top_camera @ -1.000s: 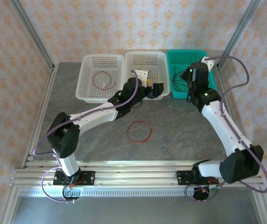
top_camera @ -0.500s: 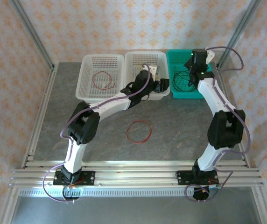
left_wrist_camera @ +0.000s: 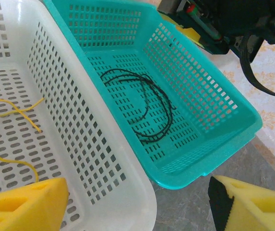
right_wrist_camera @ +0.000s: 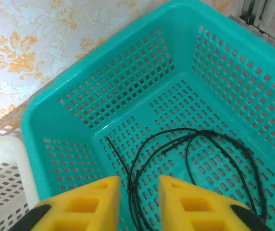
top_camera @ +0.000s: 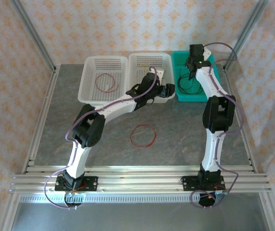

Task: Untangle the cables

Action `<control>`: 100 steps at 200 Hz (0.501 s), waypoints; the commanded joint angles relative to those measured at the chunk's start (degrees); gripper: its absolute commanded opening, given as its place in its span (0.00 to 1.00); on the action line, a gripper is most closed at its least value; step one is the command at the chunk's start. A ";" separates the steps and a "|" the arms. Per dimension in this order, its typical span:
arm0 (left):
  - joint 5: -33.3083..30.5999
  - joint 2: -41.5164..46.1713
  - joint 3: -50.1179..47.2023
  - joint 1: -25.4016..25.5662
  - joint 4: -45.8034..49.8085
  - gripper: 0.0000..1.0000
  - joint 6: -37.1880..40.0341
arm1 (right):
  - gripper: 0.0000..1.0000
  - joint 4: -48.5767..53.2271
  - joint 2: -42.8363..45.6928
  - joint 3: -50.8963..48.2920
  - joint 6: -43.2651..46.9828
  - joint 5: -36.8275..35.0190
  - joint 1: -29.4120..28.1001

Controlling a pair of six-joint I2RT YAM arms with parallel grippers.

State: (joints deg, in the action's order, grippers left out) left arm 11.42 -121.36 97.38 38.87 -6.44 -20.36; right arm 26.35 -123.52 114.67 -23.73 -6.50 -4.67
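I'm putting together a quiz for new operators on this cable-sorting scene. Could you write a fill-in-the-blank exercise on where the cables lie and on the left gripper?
1. The black cable lies in the ____ basket.
2. The red cable lying outside every basket rests on the ____.
3. The middle white basket holds a ____ cable.
4. The left gripper is ____, gripping nothing.
Missing words: teal, table, yellow, open.

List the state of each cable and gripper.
left gripper, jaws wide apart, empty
right gripper, jaws slightly apart, empty
black cable, loose coil in teal basket
yellow cable, loose in middle white basket
red cable, coiled in left white basket
second red cable, coiled on table
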 commanded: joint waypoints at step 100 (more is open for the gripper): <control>-1.56 14.56 -13.06 1.36 -1.87 0.76 3.10 | 0.43 -4.72 14.95 -14.48 1.59 8.16 -0.72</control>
State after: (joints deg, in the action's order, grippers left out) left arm 11.38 -115.72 89.45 39.00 -6.28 -19.25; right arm 24.93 -115.52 103.33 -23.33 -1.45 -4.69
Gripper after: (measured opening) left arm 0.763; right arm 0.429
